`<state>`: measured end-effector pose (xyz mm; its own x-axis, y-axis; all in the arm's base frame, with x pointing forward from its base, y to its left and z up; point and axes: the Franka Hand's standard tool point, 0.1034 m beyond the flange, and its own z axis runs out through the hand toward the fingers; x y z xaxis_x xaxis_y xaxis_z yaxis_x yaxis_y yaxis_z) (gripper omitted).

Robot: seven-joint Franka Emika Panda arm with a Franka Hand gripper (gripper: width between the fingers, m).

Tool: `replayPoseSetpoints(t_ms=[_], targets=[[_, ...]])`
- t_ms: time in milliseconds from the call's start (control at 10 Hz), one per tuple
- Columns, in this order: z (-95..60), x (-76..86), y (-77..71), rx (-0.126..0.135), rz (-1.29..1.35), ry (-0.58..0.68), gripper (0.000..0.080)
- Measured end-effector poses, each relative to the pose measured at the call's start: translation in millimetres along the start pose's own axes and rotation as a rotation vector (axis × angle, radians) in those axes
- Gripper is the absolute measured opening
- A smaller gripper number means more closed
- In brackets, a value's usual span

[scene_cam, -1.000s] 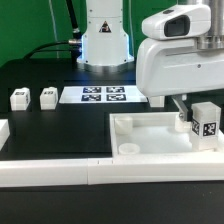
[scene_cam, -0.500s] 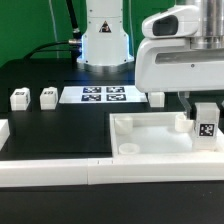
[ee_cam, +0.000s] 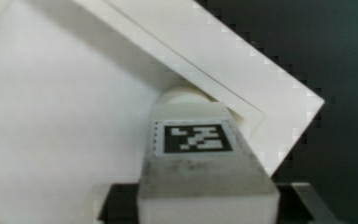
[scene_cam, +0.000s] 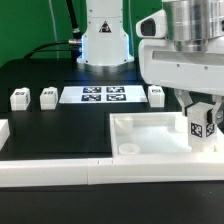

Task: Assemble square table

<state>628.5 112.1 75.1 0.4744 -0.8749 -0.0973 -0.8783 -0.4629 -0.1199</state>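
Observation:
The white square table top (scene_cam: 140,128) lies tray-side up at the exterior view's front right, with a round socket at its near left corner. My gripper (scene_cam: 202,112) is shut on a white tagged leg (scene_cam: 201,123) and holds it upright at the top's right corner. In the wrist view the leg (ee_cam: 197,150) stands between my dark fingers (ee_cam: 123,203), with the top's corner rim (ee_cam: 247,85) just beyond it. Three more legs lie on the black table: two at the left (scene_cam: 19,98) (scene_cam: 48,97) and one behind the top (scene_cam: 157,95).
The marker board (scene_cam: 103,95) lies flat at the back centre in front of the robot base (scene_cam: 104,40). Long white border rails (scene_cam: 60,170) run along the table's front edge, with a short piece at the left (scene_cam: 3,130).
My wrist has turned and shifted slightly to the exterior view's left, and my gripper has closed on the leg. The leg's tag still sits upright, and the leg behind the top has come fully into view.

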Motion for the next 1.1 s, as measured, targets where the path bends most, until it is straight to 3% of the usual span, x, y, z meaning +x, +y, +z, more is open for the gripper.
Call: replayPoseSetpoints(t_ms=[300,500,600,700,800,900,1100], targets=[[1.4,-4.4,0.0,0.004,0.254,-0.016,0.0290],[2.0,-6.9,-0.4,0.002,0.239,-0.014,0.0290],[3.1,-8.3,-0.1,-0.004,0.203,-0.012,0.0379],[7.1,-12.5,2.5,-0.046,-0.042,-0.003,0.0516],[7.9,-13.3,1.3,-0.053,-0.212,-0.002,0.0516],[7.5,-12.6,1.9,-0.050,-0.297,-0.002,0.0631],[8.2,-12.4,2.2,-0.051,-0.444,-0.006,0.0645]])
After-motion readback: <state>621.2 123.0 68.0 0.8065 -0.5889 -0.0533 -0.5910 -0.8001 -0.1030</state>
